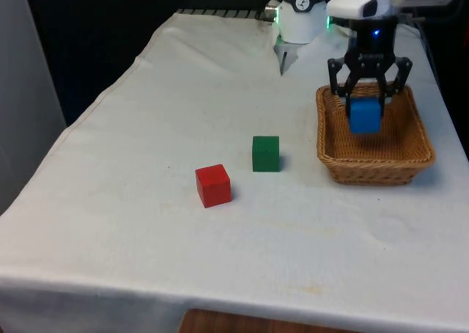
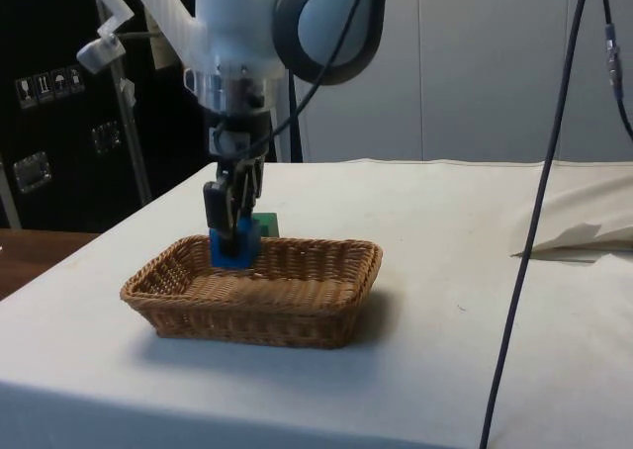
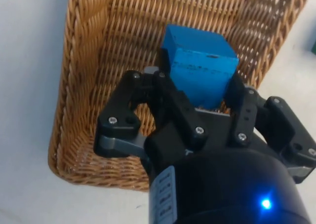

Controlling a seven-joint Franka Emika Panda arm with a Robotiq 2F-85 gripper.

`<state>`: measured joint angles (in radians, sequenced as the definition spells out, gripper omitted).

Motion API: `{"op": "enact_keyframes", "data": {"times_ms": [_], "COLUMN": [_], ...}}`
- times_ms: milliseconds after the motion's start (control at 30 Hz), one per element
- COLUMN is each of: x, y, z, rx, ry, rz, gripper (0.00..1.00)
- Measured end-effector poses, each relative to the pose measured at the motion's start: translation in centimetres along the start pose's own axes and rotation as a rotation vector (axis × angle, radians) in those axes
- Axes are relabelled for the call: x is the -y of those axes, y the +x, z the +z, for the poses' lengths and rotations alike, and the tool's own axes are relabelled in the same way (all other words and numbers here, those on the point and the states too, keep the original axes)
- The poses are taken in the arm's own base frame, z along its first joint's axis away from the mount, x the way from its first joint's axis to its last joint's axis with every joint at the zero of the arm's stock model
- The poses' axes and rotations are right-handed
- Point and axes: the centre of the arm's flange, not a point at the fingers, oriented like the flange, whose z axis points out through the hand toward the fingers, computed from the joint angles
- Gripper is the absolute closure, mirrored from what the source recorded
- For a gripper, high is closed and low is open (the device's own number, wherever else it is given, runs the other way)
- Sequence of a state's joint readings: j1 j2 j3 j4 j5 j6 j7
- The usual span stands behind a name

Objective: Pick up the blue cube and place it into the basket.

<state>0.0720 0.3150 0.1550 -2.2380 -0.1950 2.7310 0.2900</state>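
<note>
The blue cube [image 1: 364,116] hangs inside the wicker basket [image 1: 375,173] at about rim height, on the front view's right. My black gripper [image 1: 365,100] is shut on it, one finger on each side. From the side, the blue cube [image 2: 237,249] is well above the floor of the basket [image 2: 257,322], near its far wall, with the gripper [image 2: 231,233] coming straight down. In the wrist view the blue cube [image 3: 200,61] sits between my fingers over the woven bottom of the basket [image 3: 84,86].
A green cube [image 1: 265,153] stands on the white cloth to the left of the basket, and a red cube [image 1: 213,185] lies nearer the front edge. The green cube [image 2: 267,220] peeks out behind the basket in the side view.
</note>
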Motion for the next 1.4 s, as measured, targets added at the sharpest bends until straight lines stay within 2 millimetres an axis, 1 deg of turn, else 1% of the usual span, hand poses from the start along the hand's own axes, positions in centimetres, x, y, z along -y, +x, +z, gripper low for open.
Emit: {"op": "enact_keyframes", "data": {"times_ms": [33, 133, 300, 367, 533, 667, 700, 733, 767, 800, 1000, 1033, 1400], "x": [0.1, 0.2, 0.4, 0.5, 0.6, 0.7, 0.7, 0.7, 0.7, 0.7, 0.7, 0.7, 0.7], "y": [-0.1, -0.2, -0.6, -0.8, -0.8, -0.7, -0.7, -0.7, -0.7, -0.7, -0.7, -0.7, -0.7], "z": [0.6, 1.1, 2.5, 3.3, 4.1, 4.2, 4.2, 4.2, 4.2, 4.2, 4.2, 4.2, 4.2], "rx": [-0.001, -0.003, -0.005, -0.003, -0.005, -0.006, -0.006, -0.006, -0.006, -0.006, -0.006, -0.006, -0.006], "ry": [0.001, 0.004, 0.010, 0.011, 0.014, 0.015, 0.015, 0.015, 0.016, 0.016, 0.016, 0.016, 0.016], "rz": [-0.001, -0.002, -0.008, -0.013, -0.015, -0.016, -0.016, -0.016, -0.017, -0.017, -0.017, -0.017, -0.017], "gripper": [0.96, 0.96, 0.96, 0.96, 0.96, 0.96, 0.93, 0.83, 0.83, 0.65, 0.06, 0.00, 0.00]}}
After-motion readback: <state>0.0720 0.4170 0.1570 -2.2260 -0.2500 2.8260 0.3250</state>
